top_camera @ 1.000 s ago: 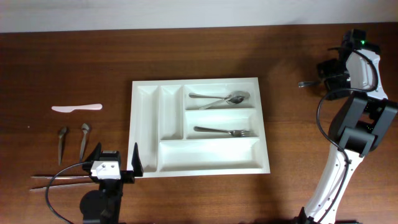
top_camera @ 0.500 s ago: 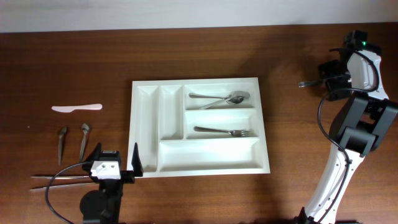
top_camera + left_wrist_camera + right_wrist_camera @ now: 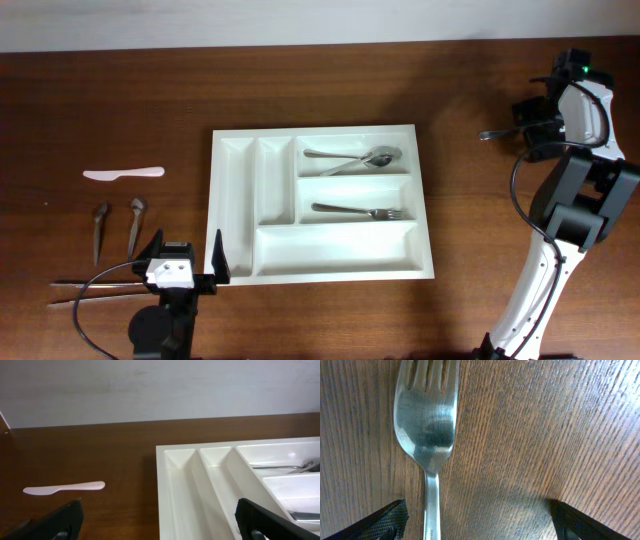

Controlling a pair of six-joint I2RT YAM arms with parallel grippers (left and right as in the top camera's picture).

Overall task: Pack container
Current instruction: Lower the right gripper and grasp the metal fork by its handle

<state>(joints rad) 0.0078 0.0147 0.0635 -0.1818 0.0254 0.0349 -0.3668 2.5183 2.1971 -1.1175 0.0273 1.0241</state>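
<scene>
- One container (image 3: pixel 330 250), with five compartments.
- Two forks: one (image 3: pixel 365 211) in the middle right compartment, the other (image 3: pixel 426 425) out at the far right.
- Two spoons (image 3: pixel 375 157), as far as can be told, lying crossed in the far right compartment.
- One pale knife (image 3: pixel 123 173), at the left.
- Two small dark utensils (image 3: pixel 100 228), at the left.
- Two thin sticks (image 3: pixel 95 285), at the near left.

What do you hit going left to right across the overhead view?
Pale plastic knife → container → loose fork on the table → right arm. Items that overlap these are left out.
</scene>
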